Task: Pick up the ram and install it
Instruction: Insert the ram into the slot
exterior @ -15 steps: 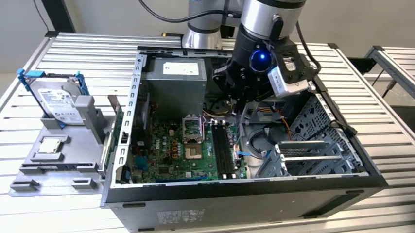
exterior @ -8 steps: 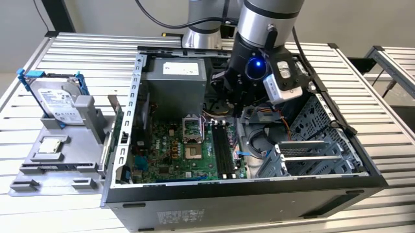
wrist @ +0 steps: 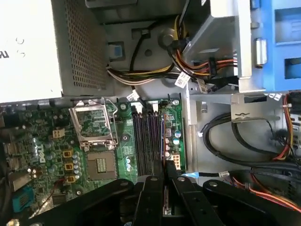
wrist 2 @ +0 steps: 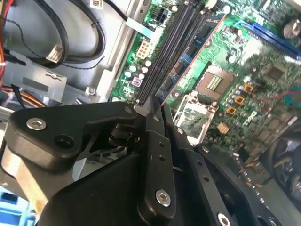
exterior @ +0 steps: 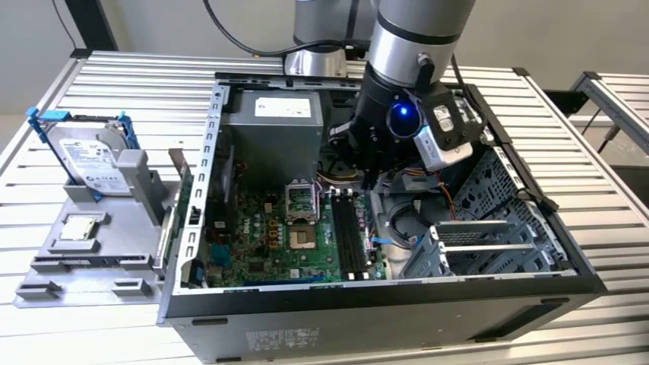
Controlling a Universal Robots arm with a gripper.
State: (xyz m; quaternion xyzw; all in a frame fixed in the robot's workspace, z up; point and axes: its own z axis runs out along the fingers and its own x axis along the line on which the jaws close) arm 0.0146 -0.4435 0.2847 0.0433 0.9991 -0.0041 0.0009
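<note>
Slatted metal tabletop (exterior: 132,76) carries everything we see, and nearest to us on it stands the open computer case (exterior: 385,312). Inside the case lies the green motherboard (exterior: 289,251) with its processor socket (exterior: 304,239) and, just beside that, the dark memory slots (exterior: 350,228).

Above those slots we find the gripper (exterior: 367,176), lowered into the case on the grey arm (exterior: 416,38). In the second wrist view the gripper (wrist 2: 157,109) has its black fingers (wrist 2: 153,141) pressed close on the near end of the ram (wrist 2: 188,63), a long dark stick with a thin red edge. From the pinch, the ram runs away over the motherboard (wrist 2: 244,52), along the memory slots (wrist 2: 171,40). In the first wrist view the gripper (wrist: 165,175) sits at the near end of the slots (wrist: 146,141).

Farther off, at the exterior view's left, a grey tray (exterior: 87,258) holds a small silver chip (exterior: 79,226) and an upright hard drive (exterior: 91,156) in a blue frame. To the left of the gripper sits the power supply (exterior: 273,125).
</note>
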